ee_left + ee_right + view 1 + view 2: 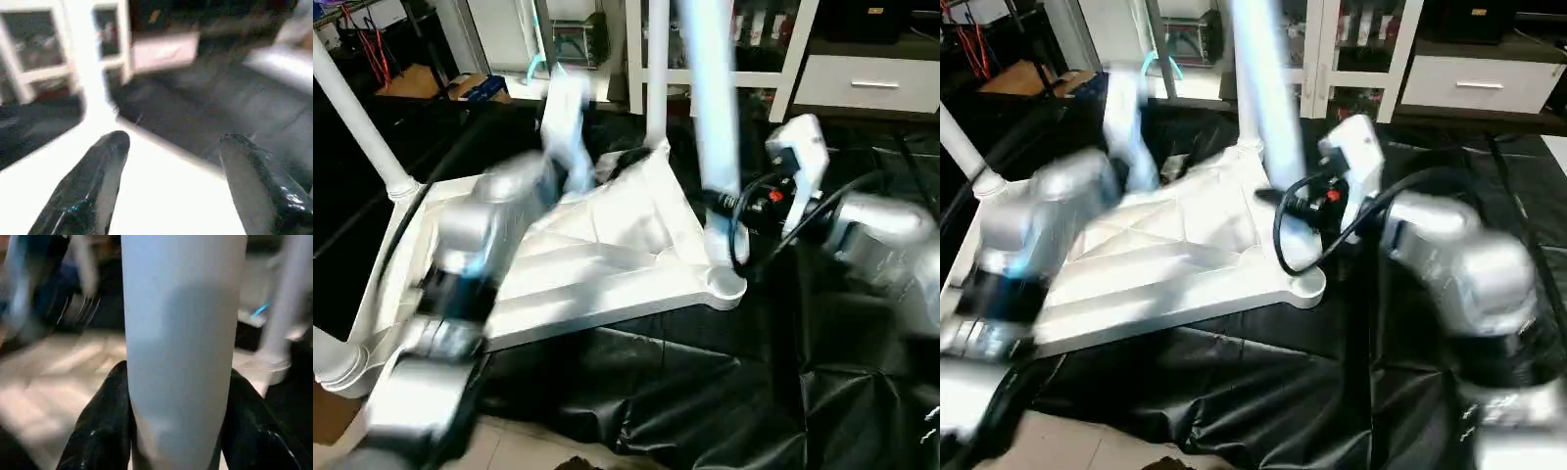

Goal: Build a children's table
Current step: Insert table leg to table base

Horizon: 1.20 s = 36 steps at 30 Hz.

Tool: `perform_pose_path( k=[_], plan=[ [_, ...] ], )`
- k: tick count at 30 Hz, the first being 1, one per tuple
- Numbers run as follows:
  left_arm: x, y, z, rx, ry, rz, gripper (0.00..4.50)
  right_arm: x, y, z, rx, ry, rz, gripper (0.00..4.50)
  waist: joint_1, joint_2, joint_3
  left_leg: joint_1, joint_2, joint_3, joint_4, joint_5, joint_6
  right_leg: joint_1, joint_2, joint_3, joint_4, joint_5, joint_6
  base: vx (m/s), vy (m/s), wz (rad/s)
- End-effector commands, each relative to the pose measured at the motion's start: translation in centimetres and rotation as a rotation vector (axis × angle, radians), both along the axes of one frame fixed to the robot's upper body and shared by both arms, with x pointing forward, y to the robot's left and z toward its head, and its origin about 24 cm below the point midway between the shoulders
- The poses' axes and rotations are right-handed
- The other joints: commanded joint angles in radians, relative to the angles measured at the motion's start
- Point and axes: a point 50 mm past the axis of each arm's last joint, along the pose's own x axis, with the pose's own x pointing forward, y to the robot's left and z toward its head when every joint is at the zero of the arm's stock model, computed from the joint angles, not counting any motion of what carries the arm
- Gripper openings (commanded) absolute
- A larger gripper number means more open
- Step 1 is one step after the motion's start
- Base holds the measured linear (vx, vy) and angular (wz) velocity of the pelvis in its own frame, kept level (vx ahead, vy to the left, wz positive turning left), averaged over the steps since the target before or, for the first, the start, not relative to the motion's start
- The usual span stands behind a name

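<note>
The children's table top lies upside down on a black cloth, ribbed underside up. White legs stand in its far-left socket and back socket. A third leg is in the air by the near-right corner socket. My right gripper is shut on this leg a little above its lower end, one black finger on each side. My left gripper hovers open over the white top, close to the back leg, with nothing between its fingers.
Black cloth covers the floor around the top. A white glass-door cabinet and a drawer stand behind. Boxes and cables lie at the back left. Bare floor tile shows at the near edge.
</note>
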Motion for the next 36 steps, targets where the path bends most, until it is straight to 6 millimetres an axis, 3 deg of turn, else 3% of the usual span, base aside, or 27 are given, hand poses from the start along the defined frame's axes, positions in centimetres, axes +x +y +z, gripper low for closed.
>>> perform_pose_path(
  k=[1,4,5,6,7,8,9,12,13,14,17,24,27,29,34,36],
  plan=[
    [-0.5,-0.3,0.6,0.074,-0.084,-0.044,3.34,-0.1,-0.6,1.2,0.065,-0.088,-0.056,1.84,-0.006,-0.021,-0.092,0.046,0.010,-0.007,-0.043,0.352,0.100,0.061,-0.015,0.013,-0.025,0.563,-0.215,0.000,0.000,0.00],
    [-2.5,-0.7,-1.3,0.144,-0.118,-0.163,3.34,-0.9,-1.6,-0.4,0.164,-0.058,-0.096,1.84,-0.002,-0.019,-0.088,0.042,0.014,-0.008,-0.045,0.360,0.107,0.056,-0.018,0.013,-0.026,0.548,-0.212,0.000,0.000,0.00],
    [-4.0,-1.5,-2.8,0.131,-0.101,-0.256,3.34,-1.6,-2.2,-1.9,0.182,-0.014,-0.098,1.84,0.000,-0.020,-0.084,0.038,0.014,-0.008,-0.048,0.353,0.110,0.059,-0.022,0.014,-0.027,0.536,-0.211,0.000,0.000,0.00],
    [-4.1,-1.5,-2.9,0.130,-0.100,-0.259,3.34,-1.6,-2.2,-1.9,0.182,-0.012,-0.098,1.84,0.000,-0.020,-0.084,0.038,0.014,-0.008,-0.048,0.353,0.110,0.059,-0.022,0.014,-0.027,0.536,-0.211,0.000,0.000,0.00],
    [-5.0,-2.2,-3.7,0.088,-0.089,-0.335,3.34,-2.1,-2.5,-2.8,0.178,0.014,-0.098,1.84,-0.003,-0.032,-0.082,0.040,0.012,-0.005,-0.049,0.334,0.109,0.057,-0.019,0.015,-0.031,0.517,-0.211,0.000,0.000,0.00],
    [-5.6,-2.7,-4.2,0.069,-0.072,-0.386,3.34,-2.3,-2.8,-3.3,0.168,0.028,-0.101,1.84,-0.002,-0.028,-0.082,0.035,0.009,-0.006,-0.050,0.336,0.113,0.060,-0.021,0.015,-0.029,0.510,-0.212,0.000,0.000,0.00],
    [-6.1,-3.0,-4.8,0.061,-0.055,-0.424,3.34,-2.5,-3.0,-3.6,0.157,0.033,-0.107,1.84,-0.006,-0.033,-0.078,0.034,0.011,-0.004,-0.052,0.305,0.116,0.057,-0.024,0.016,-0.033,0.473,-0.213,0.000,0.000,0.00],
    [-6.8,-3.3,-5.8,0.062,-0.015,-0.474,3.61,-2.8,-3.2,-4.0,0.148,0.036,-0.114,1.84,-0.012,-0.033,-0.072,0.034,0.013,-0.002,-0.057,0.243,0.120,0.054,-0.027,0.019,-0.042,0.385,-0.213,0.000,0.000,0.00],
    [-7.1,-3.5,-6.6,0.108,-0.004,-0.507,3.68,-2.9,-3.4,-3.9,0.140,0.032,-0.107,1.84,-0.022,-0.040,-0.066,0.032,0.013,0.001,-0.062,0.201,0.120,0.055,-0.028,0.021,-0.049,0.335,-0.217,0.000,0.000,0.00],
    [-7.3,-3.7,-7.6,0.174,-0.018,-0.533,3.72,-3.1,-3.6,-3.7,0.133,0.030,-0.093,1.84,-0.029,-0.038,-0.063,0.031,0.014,-0.001,-0.065,0.171,0.124,0.060,-0.029,0.022,-0.055,0.299,-0.215,0.000,0.000,0.00],
    [-7.1,-4.0,-8.5,0.197,-0.020,-0.503,4.06,-3.3,-3.8,-3.4,0.119,0.024,-0.073,1.84,-0.041,-0.038,-0.061,0.032,0.015,0.000,-0.069,0.152,0.123,0.062,-0.030,0.024,-0.058,0.277,-0.214,0.000,0.000,0.00],
    [-6.5,-3.7,-10.6,0.256,0.067,-0.430,4.11,-3.3,-4.0,-2.8,0.123,0.012,-0.055,1.84,-0.063,-0.041,-0.070,0.031,0.011,-0.002,-0.061,0.212,0.159,0.066,-0.027,0.023,-0.050,0.389,-0.244,0.000,0.000,0.00],
    [-6.1,-3.2,-11.0,0.257,0.094,-0.383,4.11,-3.3,-4.0,-2.5,0.144,0.024,-0.041,1.84,-0.064,-0.040,-0.072,0.033,0.012,-0.003,-0.059,0.224,0.180,0.065,-0.026,0.022,-0.048,0.403,-0.262,0.000,0.000,0.00],
    [-5.8,-2.9,-11.1,0.268,0.099,-0.359,4.11,-3.4,-4.0,-2.5,0.138,0.035,-0.022,1.84,-0.064,-0.046,-0.072,0.032,0.014,-0.002,-0.059,0.230,0.185,0.065,-0.027,0.022,-0.049,0.401,-0.267,0.000,0.000,0.00],
    [-5.6,-2.3,-11.3,0.266,0.121,-0.354,4.11,-3.5,-3.9,-2.6,0.117,0.052,0.009,1.84,-0.060,-0.047,-0.070,0.033,0.016,-0.001,-0.059,0.226,0.193,0.064,-0.029,0.022,-0.049,0.367,-0.272,0.000,0.000,0.00],
    [-5.5,-2.2,-11.3,0.261,0.131,-0.357,3.75,-3.4,-4.0,-2.5,0.114,0.052,0.011,1.84,-0.060,-0.049,-0.069,0.032,0.016,-0.001,-0.060,0.225,0.193,0.063,-0.029,0.022,-0.050,0.356,-0.272,0.000,0.000,0.00]
  ],
)
